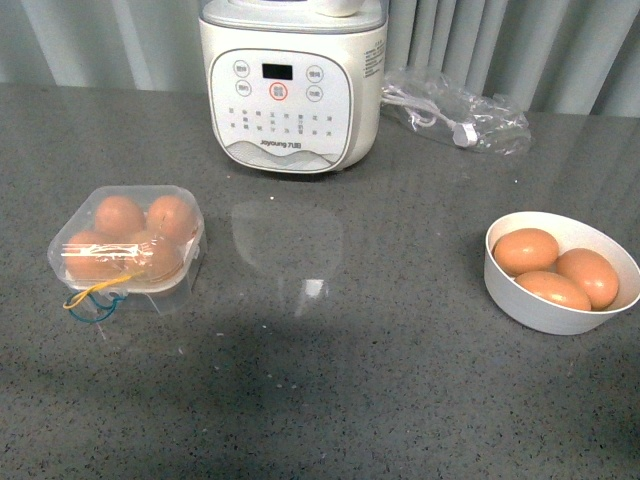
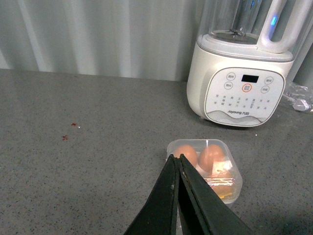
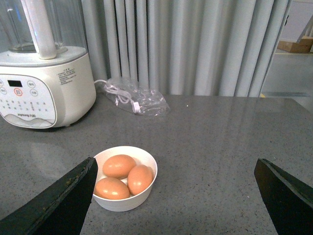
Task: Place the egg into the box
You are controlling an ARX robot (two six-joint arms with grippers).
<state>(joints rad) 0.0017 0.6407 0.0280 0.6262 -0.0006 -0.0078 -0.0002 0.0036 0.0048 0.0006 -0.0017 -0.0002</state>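
Box (image 1: 127, 245) at my left on the countertop (image 1: 330, 380), lid down over four brown eggs, apparently full, so little seems left; three more eggs in the white bowl (image 1: 562, 300); my left gripper (image 2: 178, 157) clenched and empty short of the box, right gripper (image 3: 176, 169) spread wide, holding nothing.

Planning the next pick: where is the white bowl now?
In the front view the white bowl sits at the table's right, holding three eggs, right of the blender.
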